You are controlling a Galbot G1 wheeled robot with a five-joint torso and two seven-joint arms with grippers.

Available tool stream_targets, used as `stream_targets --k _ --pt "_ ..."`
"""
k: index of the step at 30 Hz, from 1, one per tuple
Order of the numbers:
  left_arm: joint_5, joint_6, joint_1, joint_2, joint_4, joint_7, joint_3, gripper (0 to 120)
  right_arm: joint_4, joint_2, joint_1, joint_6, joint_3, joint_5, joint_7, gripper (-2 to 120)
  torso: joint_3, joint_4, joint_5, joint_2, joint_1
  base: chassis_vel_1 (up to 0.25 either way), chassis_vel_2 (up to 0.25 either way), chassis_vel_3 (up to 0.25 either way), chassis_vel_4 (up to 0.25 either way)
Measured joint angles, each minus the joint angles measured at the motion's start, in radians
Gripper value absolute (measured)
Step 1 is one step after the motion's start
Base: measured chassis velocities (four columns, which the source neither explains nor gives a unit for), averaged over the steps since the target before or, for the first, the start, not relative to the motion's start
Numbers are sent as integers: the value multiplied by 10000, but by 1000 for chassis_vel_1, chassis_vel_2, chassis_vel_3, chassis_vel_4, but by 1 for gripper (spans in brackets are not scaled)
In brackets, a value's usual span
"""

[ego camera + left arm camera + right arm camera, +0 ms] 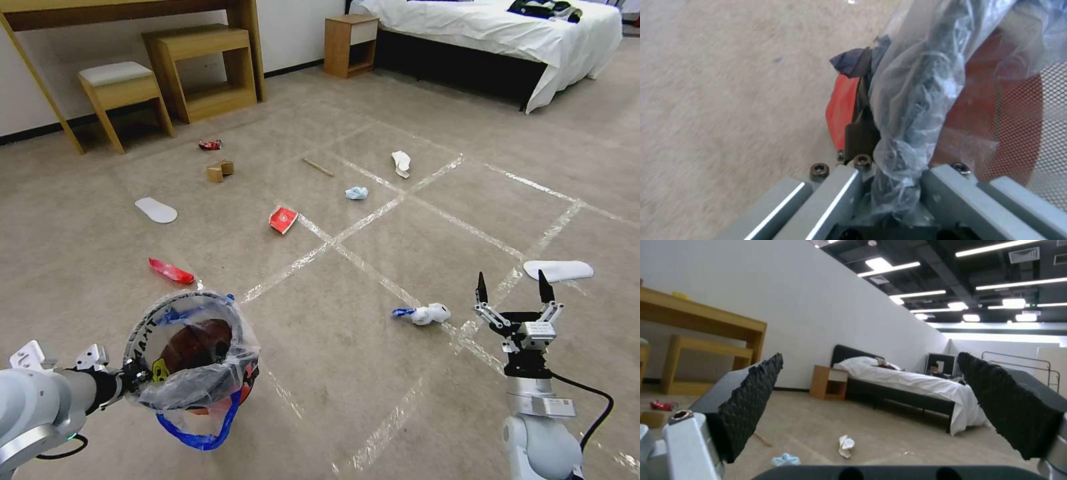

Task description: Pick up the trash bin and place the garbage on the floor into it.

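Bin (193,357) rim between left jaws.

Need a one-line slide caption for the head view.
Left gripper holds the trash bin by its rim; right gripper open above littered floor.

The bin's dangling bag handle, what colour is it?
Blue: the handle strip hangs below the trash bin held by the left pincer, clearest in the head view.

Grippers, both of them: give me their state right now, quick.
Left gripper: shut on the trash bin, clamping its bagged rim, bin held off the floor.
Right gripper: open, holding nothing.
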Motion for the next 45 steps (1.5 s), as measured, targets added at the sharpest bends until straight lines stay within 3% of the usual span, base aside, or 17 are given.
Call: stream_targets --k 5,27,45 --pt "156 -1 -140 -20 191 86 169 0 -33 -12 56 2 -4 -5 -6 100 1 -1 0 0 1 -177 176 177 -196" --pt "229 0 -185 113 343 89 123 0 -338 0 274 51 -74 -38 -28 100 2 0 3 0 0 -170 167 168 -171" --pt "189 0 -77 186 254 88 -71 0 -410 17 394 53 -155 -54 -35 100 -1 1 2 0 -1 -16 10 11 -12"
